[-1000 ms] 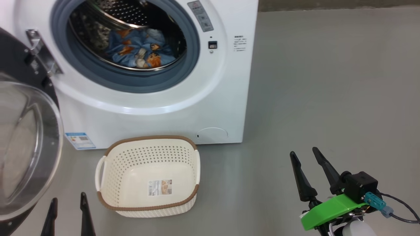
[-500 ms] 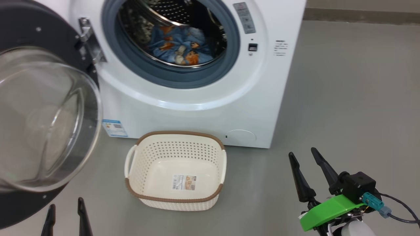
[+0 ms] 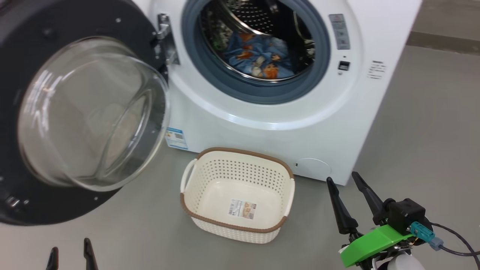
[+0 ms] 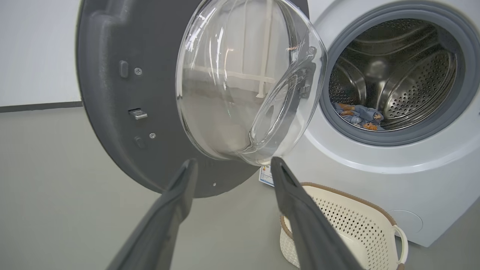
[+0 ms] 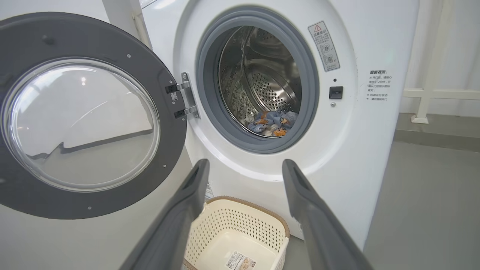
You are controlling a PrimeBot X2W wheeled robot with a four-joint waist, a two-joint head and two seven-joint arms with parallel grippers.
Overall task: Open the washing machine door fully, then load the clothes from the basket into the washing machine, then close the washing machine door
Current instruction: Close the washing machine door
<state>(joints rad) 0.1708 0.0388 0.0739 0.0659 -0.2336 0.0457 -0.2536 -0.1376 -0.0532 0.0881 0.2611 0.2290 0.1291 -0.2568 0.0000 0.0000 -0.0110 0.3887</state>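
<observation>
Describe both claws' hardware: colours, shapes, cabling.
The right claw has two long, tapered black fingers, a black block behind them, a bright green bracket, and a teal connector feeding a dark cable. The left claw has matching dark pointed fingers.

Grey floor — white wall behind.

A plain laundry corner in a bare utility room.
A white front-loading washing machine (a blue sticker sits low on its front) stands directly on a smooth grey floor, with a perforated plastic basket on the floor before it. Around it are a plain white wall, a dark skirting strip and a white rail.
</observation>
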